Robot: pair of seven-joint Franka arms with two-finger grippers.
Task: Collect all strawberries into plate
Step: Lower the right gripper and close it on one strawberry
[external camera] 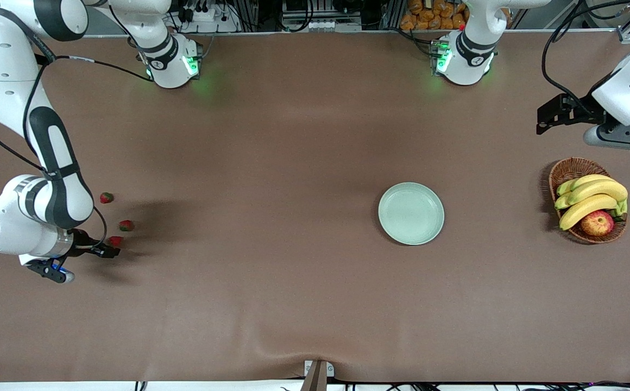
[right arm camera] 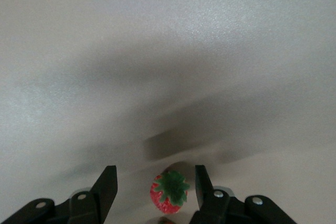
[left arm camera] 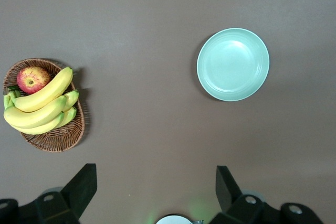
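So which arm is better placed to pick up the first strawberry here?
The right. Its pincer is already down around the strawberry nearest the front camera, fingers either side but not yet touching. The left pincer waits open up by the basket, and the plate is empty.

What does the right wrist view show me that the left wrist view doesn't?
Only the right wrist view: a strawberry on the table between the right tool's fingers, which stand apart on either side of it, not yet touching.

Only the left wrist view: the empty plate, the wicker basket with bananas and an apple, and the left tool wide open above the table.

Both: the brown table cover.
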